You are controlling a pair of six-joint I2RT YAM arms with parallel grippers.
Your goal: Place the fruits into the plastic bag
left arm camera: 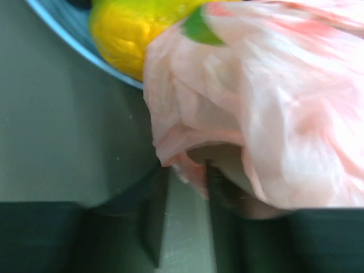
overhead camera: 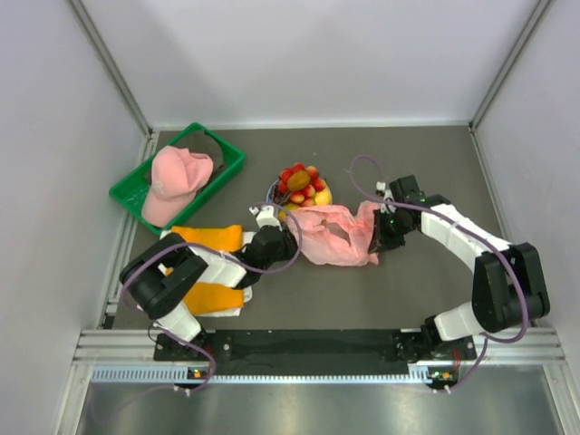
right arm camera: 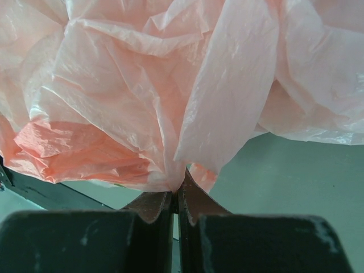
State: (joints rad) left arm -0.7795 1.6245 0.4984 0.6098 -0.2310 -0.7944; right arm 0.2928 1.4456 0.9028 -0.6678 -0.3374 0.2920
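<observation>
One bag (overhead camera: 335,237), one plate (left arm camera: 57,24), one cap (overhead camera: 177,181)

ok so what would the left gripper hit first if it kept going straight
Most likely the plastic bag, its edge right at the left gripper; the blue plate and lemon lie just beyond.

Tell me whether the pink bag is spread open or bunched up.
Spread partly open: the bag lies stretched out with a gap in its middle, the right claw pinching one fold.

Plate (overhead camera: 271,193): mid-table (overhead camera: 426,163), fruits (overhead camera: 301,185) piled on it.
Bag (overhead camera: 335,236): directly before plate, overlapping its near rim.
Basket (overhead camera: 127,192): rear left, cap (overhead camera: 177,181) inside.
Cloths (overhead camera: 210,237): front left, before basket.
</observation>
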